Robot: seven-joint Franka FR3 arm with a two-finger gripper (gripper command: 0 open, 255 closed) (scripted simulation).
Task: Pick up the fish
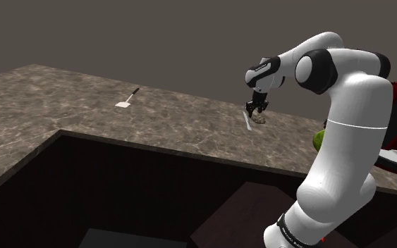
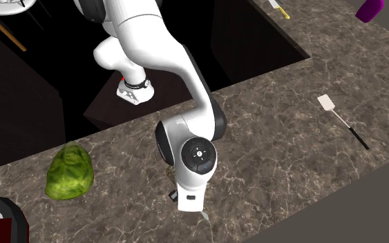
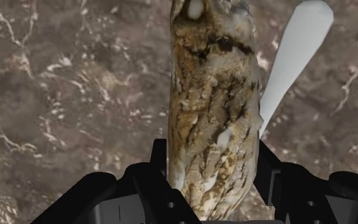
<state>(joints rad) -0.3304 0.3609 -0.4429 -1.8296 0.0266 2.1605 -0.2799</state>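
One fish (image 3: pixel 212 108) clasped in pincer (image 3: pixel 212 167); one spatula (image 1: pixel 127 98) well apart.

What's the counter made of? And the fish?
The counter looks like smooth stone, maybe marble: brown with pale veins. The fish looks rough and matte, mottled brown and cream with dark cracks, more like dried skin than shiny scales; I can't tell for sure.
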